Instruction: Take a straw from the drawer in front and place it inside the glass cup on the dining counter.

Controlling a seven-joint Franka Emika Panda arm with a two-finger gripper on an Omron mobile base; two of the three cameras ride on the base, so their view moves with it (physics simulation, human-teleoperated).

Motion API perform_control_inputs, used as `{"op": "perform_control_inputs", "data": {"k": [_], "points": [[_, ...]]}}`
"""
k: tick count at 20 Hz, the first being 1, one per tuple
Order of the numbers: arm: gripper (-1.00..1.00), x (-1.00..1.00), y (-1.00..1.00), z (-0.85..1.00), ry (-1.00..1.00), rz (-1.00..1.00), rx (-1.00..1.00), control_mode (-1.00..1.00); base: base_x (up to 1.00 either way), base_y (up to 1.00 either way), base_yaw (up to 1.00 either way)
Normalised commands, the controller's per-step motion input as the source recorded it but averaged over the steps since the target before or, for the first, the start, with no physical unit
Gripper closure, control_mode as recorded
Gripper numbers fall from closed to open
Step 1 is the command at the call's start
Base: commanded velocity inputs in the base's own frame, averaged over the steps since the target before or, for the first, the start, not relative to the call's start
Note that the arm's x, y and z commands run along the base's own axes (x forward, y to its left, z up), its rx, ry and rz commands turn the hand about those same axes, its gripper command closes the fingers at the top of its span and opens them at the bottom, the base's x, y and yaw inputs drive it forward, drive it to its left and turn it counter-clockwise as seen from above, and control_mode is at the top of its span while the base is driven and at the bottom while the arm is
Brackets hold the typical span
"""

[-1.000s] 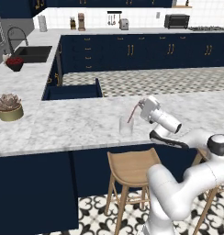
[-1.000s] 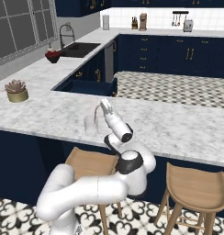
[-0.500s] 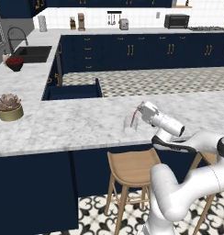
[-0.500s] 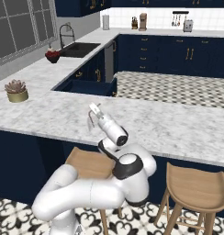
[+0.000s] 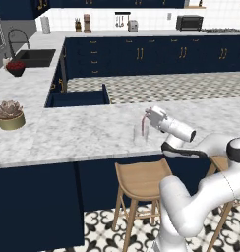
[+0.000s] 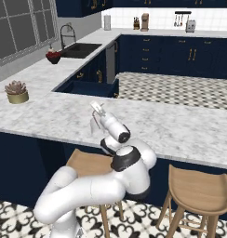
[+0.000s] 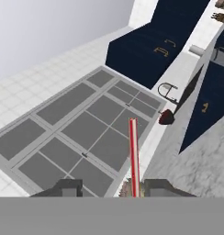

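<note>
While the fingers [image 7: 68,187] were open around the straw [image 5: 143,119], its lower end stood in the cup [image 5: 140,133].
Nearest, two stools stood under the tabletop [image 5: 82,135]; on it stood one clear cup, the gripper [image 5: 149,114] just above it, open, with the single straw already let go in the cup. One succulent [image 5: 10,114] sat well apart to the left. Beyond, one drawer [image 5: 77,98] stood open, presumably where the straw came from; farther off lay the sink [image 5: 33,57] and a red bowl [image 5: 15,67].

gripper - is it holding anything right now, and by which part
The gripper is open and holds nothing, the straw loose between the fingers at one end; the rest stands in the glass cup.
</note>
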Motion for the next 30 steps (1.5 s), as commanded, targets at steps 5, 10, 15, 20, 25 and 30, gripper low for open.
{"op": "perform_control_inputs", "data": {"k": [5,10,15,20,25,30], "points": [[-1.00,0.08,-0.35,-0.08,-0.01,0.04,-0.01,-1.00,0.00,0.00,0.00],[-1.00,0.14,-0.01,-0.01,-0.01,0.04,-0.11,-1.00,0.00,0.00,0.00],[-1.00,0.00,-0.10,0.00,0.05,0.00,-0.36,-1.00,0.00,0.00,0.00],[-1.00,0.00,-0.09,0.00,0.32,0.00,-0.48,-1.00,0.00,0.00,0.00],[-1.00,0.00,-0.32,0.18,0.42,-0.01,-0.39,-1.00,0.00,0.00,0.00],[-1.00,-0.02,-0.20,0.88,0.14,-0.01,-0.15,-1.00,0.00,0.00,0.00]]}}
